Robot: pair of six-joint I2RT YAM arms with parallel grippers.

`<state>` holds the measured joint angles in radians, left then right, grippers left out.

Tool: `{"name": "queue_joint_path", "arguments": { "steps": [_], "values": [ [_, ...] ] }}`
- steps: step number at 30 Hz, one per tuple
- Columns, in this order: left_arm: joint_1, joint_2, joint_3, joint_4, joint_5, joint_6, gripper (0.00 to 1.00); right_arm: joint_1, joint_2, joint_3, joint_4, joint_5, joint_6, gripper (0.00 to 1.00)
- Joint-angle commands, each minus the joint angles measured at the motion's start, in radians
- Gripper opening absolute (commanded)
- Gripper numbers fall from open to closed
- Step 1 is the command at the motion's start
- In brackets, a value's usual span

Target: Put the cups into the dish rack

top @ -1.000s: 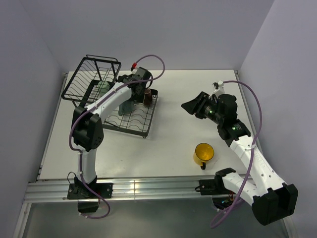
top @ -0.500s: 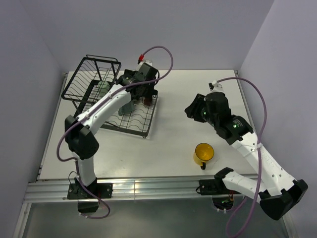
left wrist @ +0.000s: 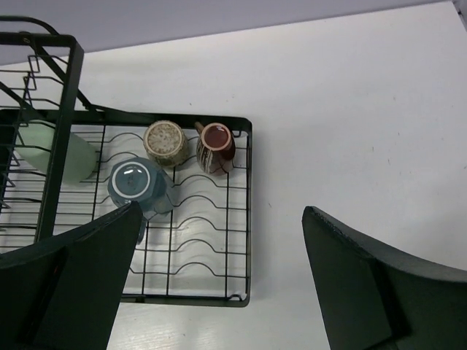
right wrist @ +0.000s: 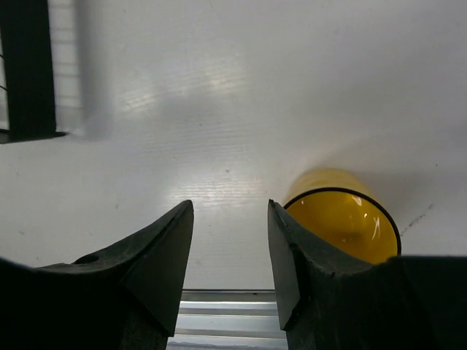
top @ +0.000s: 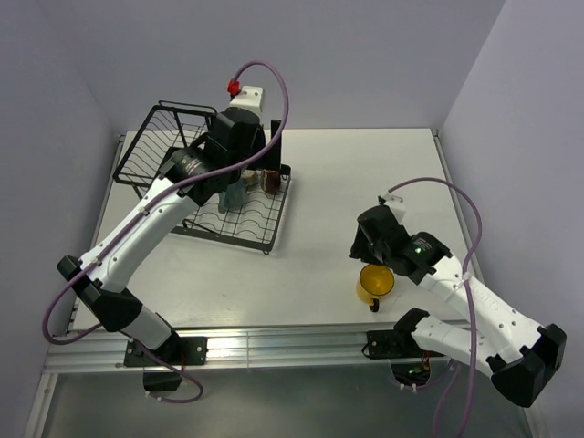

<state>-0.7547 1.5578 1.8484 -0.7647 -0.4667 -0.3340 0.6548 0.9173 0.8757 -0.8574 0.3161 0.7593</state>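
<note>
The black wire dish rack (left wrist: pixel 241 219) lies at the back left, and it also shows in the top view (top: pixel 265 239). On its tray stand a beige speckled cup (left wrist: pixel 166 142), a small dark brown mug (left wrist: pixel 215 147) and a blue-grey cup (left wrist: pixel 135 182). A pale green tumbler (left wrist: pixel 58 153) lies in the basket section. My left gripper (left wrist: pixel 222 211) is open and empty, high above the tray (top: pixel 248 169). The yellow mug (right wrist: pixel 343 222) stands upright on the table at the front right (top: pixel 374 283). My right gripper (right wrist: pixel 230 208) is open, low, with the mug just outside its right finger.
The rack's taller basket (top: pixel 169 137) overhangs the table's back left corner. A metal rail (top: pixel 274 347) runs along the near table edge, close in front of the right gripper. Grey walls close in the back and both sides.
My left gripper has risen up from the rack tray, empty. My right arm has swung down and towards the near edge, ending beside the yellow mug.
</note>
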Motion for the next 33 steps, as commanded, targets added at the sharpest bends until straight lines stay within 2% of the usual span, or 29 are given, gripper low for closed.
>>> {"name": "queue_joint_path", "arguments": {
  "steps": [1, 13, 20, 30, 33],
  "values": [
    [-0.011, -0.028, -0.034, 0.041, 0.034, 0.0, 0.99, 0.009, -0.038, -0.038, -0.015, 0.012, 0.057, 0.52],
    [-0.012, -0.047, -0.078, 0.067, 0.039, -0.005, 0.99, 0.071, -0.089, -0.121, -0.129, -0.006, 0.115, 0.49],
    [-0.014, -0.065, -0.098, 0.068, 0.025, -0.003, 0.99, 0.101, -0.098, -0.19, -0.104, -0.022, 0.144, 0.48],
    [-0.015, -0.074, -0.129, 0.079, 0.02, -0.011, 0.99, 0.109, 0.037, -0.205, 0.006, -0.022, 0.124, 0.48],
    [-0.015, -0.085, -0.15, 0.082, 0.016, -0.025, 0.99, 0.109, 0.066, -0.202, 0.032, -0.021, 0.121, 0.38]
  ]
}}
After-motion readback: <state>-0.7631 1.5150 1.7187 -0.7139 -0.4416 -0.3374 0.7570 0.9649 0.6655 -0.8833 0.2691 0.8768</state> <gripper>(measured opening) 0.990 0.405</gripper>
